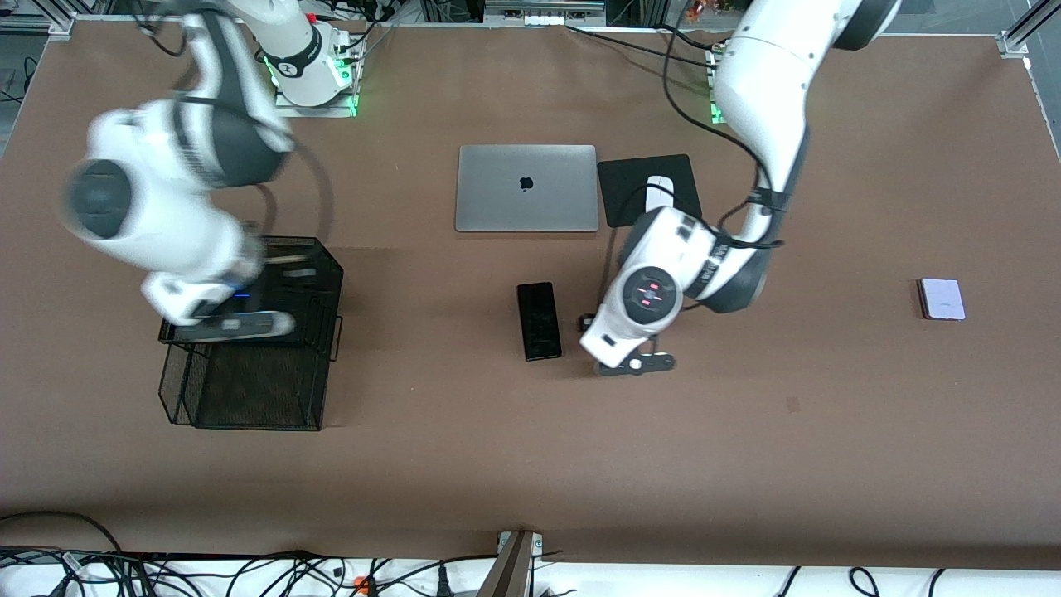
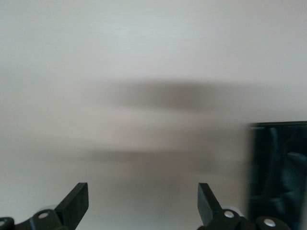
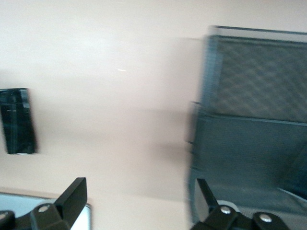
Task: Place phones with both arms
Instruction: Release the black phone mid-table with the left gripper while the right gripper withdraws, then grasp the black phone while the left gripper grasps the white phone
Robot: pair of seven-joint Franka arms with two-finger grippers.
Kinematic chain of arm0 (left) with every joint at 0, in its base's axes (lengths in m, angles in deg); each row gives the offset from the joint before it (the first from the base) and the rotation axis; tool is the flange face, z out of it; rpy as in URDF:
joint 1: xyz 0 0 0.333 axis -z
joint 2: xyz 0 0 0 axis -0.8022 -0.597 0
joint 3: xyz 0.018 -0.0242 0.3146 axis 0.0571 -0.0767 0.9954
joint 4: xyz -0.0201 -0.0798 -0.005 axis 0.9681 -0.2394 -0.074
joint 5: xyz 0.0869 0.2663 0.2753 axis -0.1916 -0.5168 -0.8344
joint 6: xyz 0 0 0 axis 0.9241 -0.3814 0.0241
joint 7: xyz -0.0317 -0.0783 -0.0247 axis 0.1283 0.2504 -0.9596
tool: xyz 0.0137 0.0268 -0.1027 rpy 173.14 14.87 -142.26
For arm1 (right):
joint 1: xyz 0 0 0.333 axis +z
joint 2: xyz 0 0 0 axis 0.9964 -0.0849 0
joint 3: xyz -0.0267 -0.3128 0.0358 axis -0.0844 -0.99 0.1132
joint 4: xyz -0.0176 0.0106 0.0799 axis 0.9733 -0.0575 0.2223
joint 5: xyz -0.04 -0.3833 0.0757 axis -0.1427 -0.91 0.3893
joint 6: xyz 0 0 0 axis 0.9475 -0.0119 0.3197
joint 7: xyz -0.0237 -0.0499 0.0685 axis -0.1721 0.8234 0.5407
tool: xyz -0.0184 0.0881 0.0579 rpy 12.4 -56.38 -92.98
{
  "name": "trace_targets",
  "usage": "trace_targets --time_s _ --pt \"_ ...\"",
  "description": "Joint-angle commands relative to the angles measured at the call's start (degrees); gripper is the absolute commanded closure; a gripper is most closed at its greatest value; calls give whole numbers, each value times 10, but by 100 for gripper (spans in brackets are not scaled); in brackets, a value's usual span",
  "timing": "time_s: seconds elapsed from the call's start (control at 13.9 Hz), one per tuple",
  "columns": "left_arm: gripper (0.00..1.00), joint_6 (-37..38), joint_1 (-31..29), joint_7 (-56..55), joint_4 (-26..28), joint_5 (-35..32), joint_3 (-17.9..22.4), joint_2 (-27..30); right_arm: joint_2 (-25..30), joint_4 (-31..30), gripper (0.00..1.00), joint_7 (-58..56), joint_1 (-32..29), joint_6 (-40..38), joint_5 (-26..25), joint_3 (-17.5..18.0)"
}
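- The table (image 1: pixel 514 464) wears a matt brown covering, smooth and flat, with no shine anywhere.
- The long black phone (image 1: pixel 539 321) is glossy; in the left wrist view its face (image 2: pixel 280 172) throws back reflections like glass.
- The laptop (image 1: pixel 526 188) shows a brushed silver lid, metal by the look, with a soft satin sheen.
- The mesh basket (image 1: pixel 249 365) is black wire netting, a fine diamond weave, matt.
- The mouse pad (image 1: pixel 642 178) is flat matt black; the mouse (image 1: pixel 659 192) on it looks like smooth white plastic.
- The pale phone (image 1: pixel 942 298) has a smooth lavender-white back.
- Both arms' shells (image 1: pixel 763 91) are glossy white plastic.
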Motion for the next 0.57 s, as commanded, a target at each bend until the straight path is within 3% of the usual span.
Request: trace_targets --time_s 0.0,0.29,0.5 --pt "0 -5 -52 87 122 -50 -5 80 -91 86 1 82 90 35 3 -8" --pt "0 -6 -137 201 181 -134 -5 115 -244 211 1 156 181 121 1 -9" --pt "0 -22 -213 311 214 -199 -6 136 -300 215 1 155 214 183 -15 -11"
